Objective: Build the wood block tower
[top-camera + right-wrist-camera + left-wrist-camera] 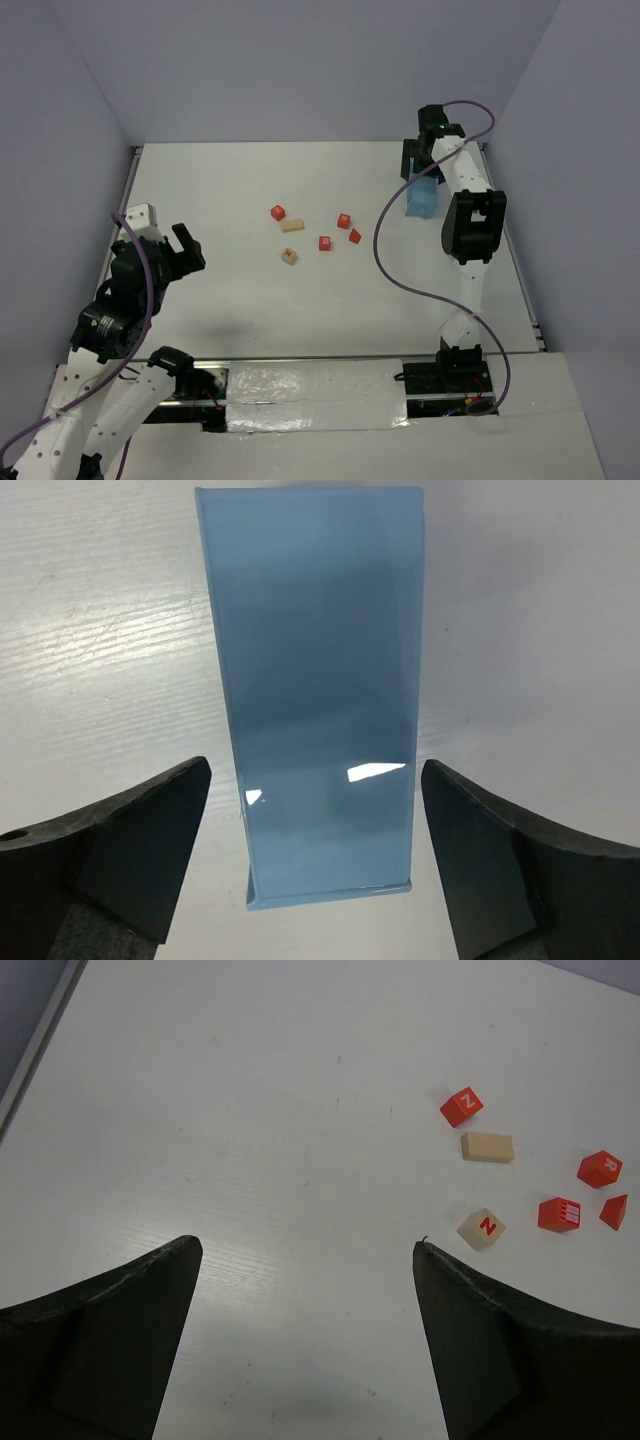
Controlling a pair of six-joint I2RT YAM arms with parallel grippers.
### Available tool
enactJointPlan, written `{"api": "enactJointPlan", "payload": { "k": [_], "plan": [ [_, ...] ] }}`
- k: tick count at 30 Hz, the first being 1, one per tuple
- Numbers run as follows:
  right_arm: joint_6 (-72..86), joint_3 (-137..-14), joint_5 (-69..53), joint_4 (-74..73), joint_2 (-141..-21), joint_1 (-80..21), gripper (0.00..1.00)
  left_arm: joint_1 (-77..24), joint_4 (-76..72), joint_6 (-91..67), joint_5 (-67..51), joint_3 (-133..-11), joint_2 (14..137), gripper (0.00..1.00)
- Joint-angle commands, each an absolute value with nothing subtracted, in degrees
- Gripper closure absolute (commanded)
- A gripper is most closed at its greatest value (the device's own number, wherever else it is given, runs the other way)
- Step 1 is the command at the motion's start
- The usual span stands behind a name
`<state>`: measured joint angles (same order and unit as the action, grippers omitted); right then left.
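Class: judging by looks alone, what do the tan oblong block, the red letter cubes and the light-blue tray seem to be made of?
Tan oblong block: probably bare wood, matte pale surface.
Red letter cubes: likely painted wood, flat even red, white printed letters.
Light-blue tray: apparently plastic, smooth and glossy, with a bright reflection.

We read this as robotics lab test cell. White table (300,320) boxed by plain lavender panels (300,70) along table's far, left and right edges. Left arm (120,300) and right arm (472,225) bolted to shiny covered mounting strip (320,385) at table's near edge. Purple cables (400,265) loop over table. Staged props: small wood blocks (324,243) at table centre, light-blue tray (422,200) toward table's far right corner.
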<state>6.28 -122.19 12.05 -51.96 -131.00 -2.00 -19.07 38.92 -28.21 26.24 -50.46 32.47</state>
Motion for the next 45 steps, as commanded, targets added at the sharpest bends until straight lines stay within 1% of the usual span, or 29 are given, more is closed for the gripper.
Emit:
{"api": "enactJointPlan", "payload": {
  "k": [1, 6, 19, 21, 22, 23, 25, 26, 28, 32, 34, 36, 38, 39, 40, 41, 43, 45],
  "plan": [
    [6.3, -122.1, 11.2, -51.9, -130.5, -2.0, 0.08, -19.4, 36.6, -26.8, 25.8, -50.4, 32.1, 0.00],
    [6.3, -122.3, 12.9, -52.1, -131.1, -1.8, 0.08, -19.5, 36.5, -26.8, 25.7, -50.4, 32.1, 0.01],
    [6.2, -122.6, 12.0, -51.8, -133.3, -1.2, 0.08, -19.5, 36.4, -26.7, 25.6, -50.4, 32.3, 0.00],
    [6.2, -122.7, 11.1, -51.8, -133.4, -1.2, 0.11, -19.5, 36.5, -26.7, 25.6, -50.4, 32.3, 0.01],
    [6.1, -122.6, 10.6, -51.6, -133.4, -1.1, 0.16, -19.4, 36.5, -26.7, 25.6, -50.4, 32.3, 0.00],
    [5.9, -122.5, 10.4, -51.6, -133.6, -1.1, 0.25, -19.4, 36.5, -26.7, 25.6, -50.4, 32.3, 0.01],
    [5.7, -122.5, 9.3, -51.3, -133.8, -1.0, 0.31, -19.5, 36.5, -26.7, 25.7, -50.4, 32.3, 0.00],
    [5.5, -122.7, 9.3, -51.4, -134.2, -0.8, 0.31, -19.5, 36.5, -26.7, 25.7, -50.4, 32.2, 0.00],
    [5.7, -123.0, 9.7, -51.8, -134.7, -0.7, 0.31, -19.4, 36.5, -26.7, 25.7, -50.4, 32.3, 0.01],
    [5.9, -122.2, 9.4, -51.5, -134.8, -0.6, 0.25, -19.4, 36.5, -26.7, 25.6, -50.4, 32.3, 0.00],
    [5.6, -121.4, 8.9, -50.5, -134.1, -0.7, 0.26, -19.5, 36.5, -26.7, 25.7, -50.4, 32.3, 0.01],
    [5.3, -121.5, 9.1, -50.9, -134.6, -0.4, 0.28, -19.5, 36.5, -26.7, 25.7, -50.4, 32.2, 0.01],
    [5.4, -122.0, 9.1, -51.5, -134.9, -0.4, 0.28, -19.5, 36.5, -26.7, 25.6, -50.4, 32.2, 0.01],
    [5.6, -121.9, 9.1, -51.6, -134.9, -0.6, 0.25, -19.5, 36.5, -26.7, 25.6, -50.4, 32.3, 0.00],
    [5.7, -121.3, 9.6, -51.2, -134.4, -0.9, 0.14, -19.5, 36.5, -26.7, 25.6, -50.4, 32.2, 0.01],
    [5.7, -120.8, 11.9, -50.9, -133.9, -1.3, 0.12, -19.5, 36.5, -26.7, 25.6, -50.4, 32.3, 0.01],
    [5.1, -120.3, 13.2, -50.4, -133.4, -2.0, 0.11, -19.5, 36.5, -26.7, 25.6, -50.4, 32.1, 0.01],
    [5.1, -120.8, 14.8, -51.1, -133.9, -2.3, 0.14, -19.5, 36.5, -26.7, 25.6, -50.4, 32.0, 0.00]
  ]
}}
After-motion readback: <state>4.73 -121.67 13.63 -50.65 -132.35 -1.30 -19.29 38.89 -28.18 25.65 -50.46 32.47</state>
